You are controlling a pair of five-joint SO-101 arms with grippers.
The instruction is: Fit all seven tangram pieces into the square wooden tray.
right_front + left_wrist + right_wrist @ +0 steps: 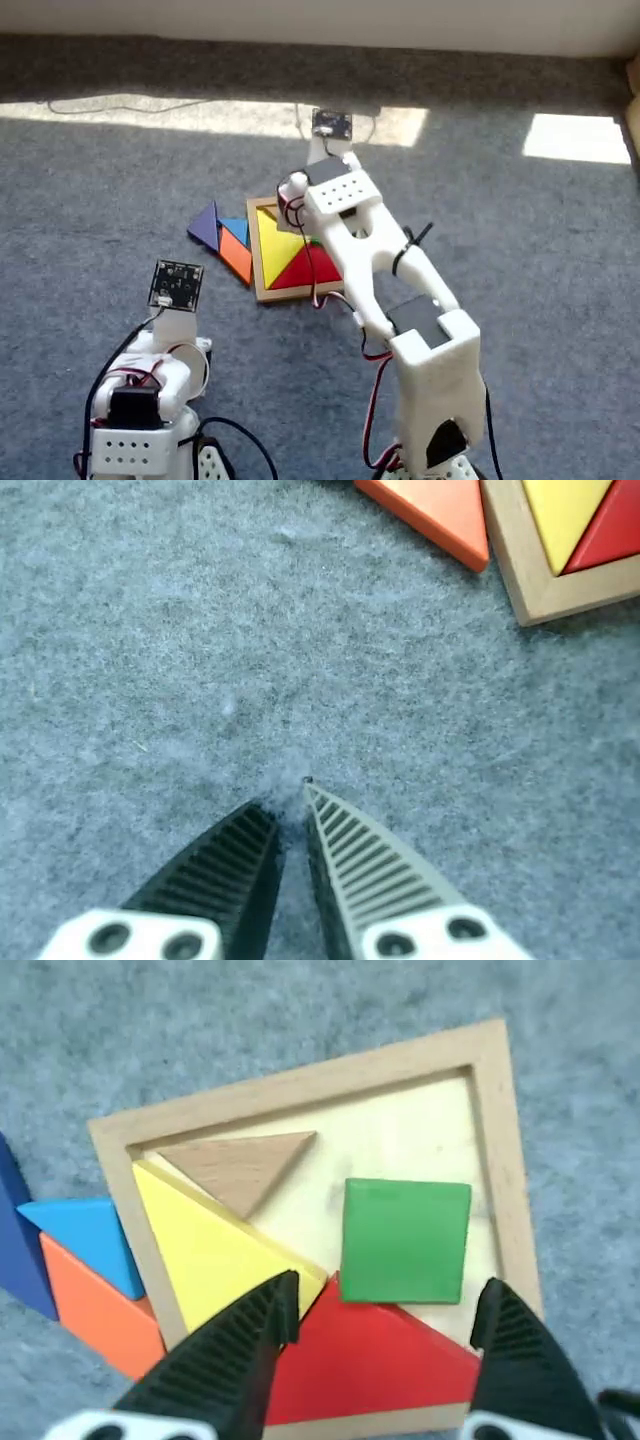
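Three pieces lie loose outside the square wooden tray [256, 262], all bunched against its left rim: an orange piece [237, 258] nearest the rim, a light blue piece [236, 230] touching it on the far side, and a dark blue triangle [206, 226] farthest left. The orange piece's long edge runs alongside the rim, from far-left to near-right. Inside the tray sit a yellow triangle [205, 1250] at the left, a red triangle [370, 1355] along the near side, a green square [405, 1240] and a plain wooden triangle [240, 1165], with bare floor showing toward the far right corner. The right gripper [390, 1295] hangs over the tray's near half with its fingers spread wide and the green square between them, so the loose pieces lie just to its left, across the rim. The left gripper [287, 798] points down at the grey carpet [500, 250] well to the near left, its fingers almost together and empty, with the orange piece beyond it on the far right. By my judgement the right arm is the nearer one, and its next move would turn on a short shift leftward.
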